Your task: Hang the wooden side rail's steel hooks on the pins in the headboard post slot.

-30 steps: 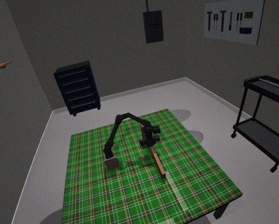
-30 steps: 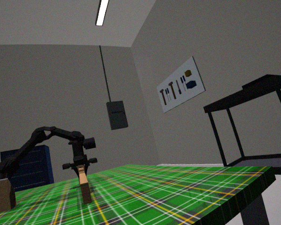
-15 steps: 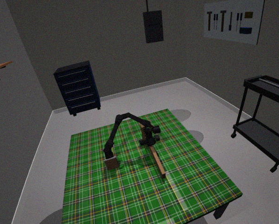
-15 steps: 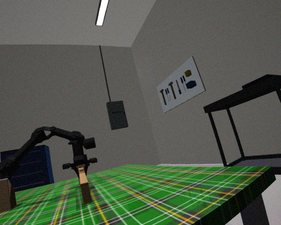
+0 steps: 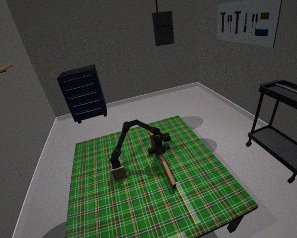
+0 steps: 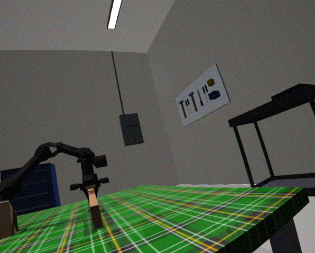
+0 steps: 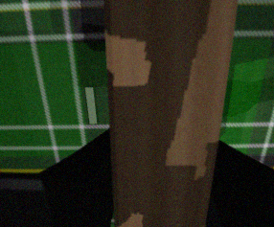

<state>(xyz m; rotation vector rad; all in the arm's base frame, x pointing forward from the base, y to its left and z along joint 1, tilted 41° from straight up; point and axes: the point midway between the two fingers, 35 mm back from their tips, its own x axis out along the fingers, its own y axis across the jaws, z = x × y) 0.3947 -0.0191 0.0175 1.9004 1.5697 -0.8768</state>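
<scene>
The wooden side rail [image 5: 167, 170] [image 6: 93, 199] [image 7: 153, 114] runs from under my gripper toward the front of the table. Its front end is low over the cloth; whether it touches is unclear. My gripper [image 5: 159, 154] [image 6: 91, 188] [image 7: 153, 131] is shut on the rail, near the rail's back part, pointing down. The headboard post [image 5: 151, 139] stands upright just behind my gripper in the top view, partly covered by it. It is hidden in the exterior view. The steel hooks, the slot and its pins are hidden, so I cannot tell whether they touch.
The arm's base stands by a brown box [image 5: 119, 173] [image 6: 0, 220], left of the rail. The table [image 5: 92, 204] [image 6: 163, 231] has a green plaid cloth. A blue drawer cabinet [image 5: 83, 94] stands behind, and a black cart [image 5: 279, 144] stands to the right, off the table.
</scene>
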